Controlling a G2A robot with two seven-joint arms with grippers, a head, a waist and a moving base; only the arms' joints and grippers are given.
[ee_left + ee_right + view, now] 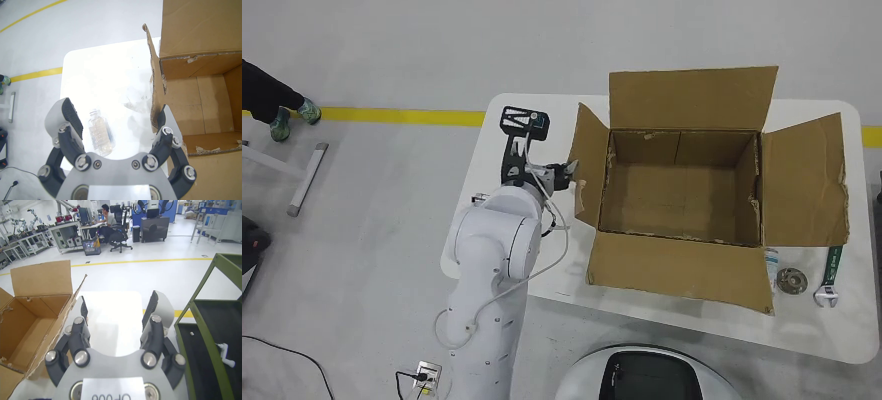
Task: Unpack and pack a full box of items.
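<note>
An open cardboard box (pixel 672 268) stands on the white table (pixel 842 330) with all flaps spread and a bare inside floor. My left gripper (pixel 564 177) hangs open just outside the box's left flap. In the left wrist view the left gripper (pixel 115 106) is above a clear plastic bottle (pixel 99 132) lying on the table, with nothing between its fingers. A crumpled clear plastic bag (pixel 136 100) lies against the box flap (pixel 154 91). My right gripper (pixel 118 296) is open and holds nothing, above the table to the right of the box (pixel 41 281).
A green-handled wrench (pixel 832 272), a round metal part (pixel 791 281) and a small packet (pixel 770 262) lie by the box's right front corner. A green cart (pixel 208 317) holding a white handle (pixel 225 355) stands beside the table.
</note>
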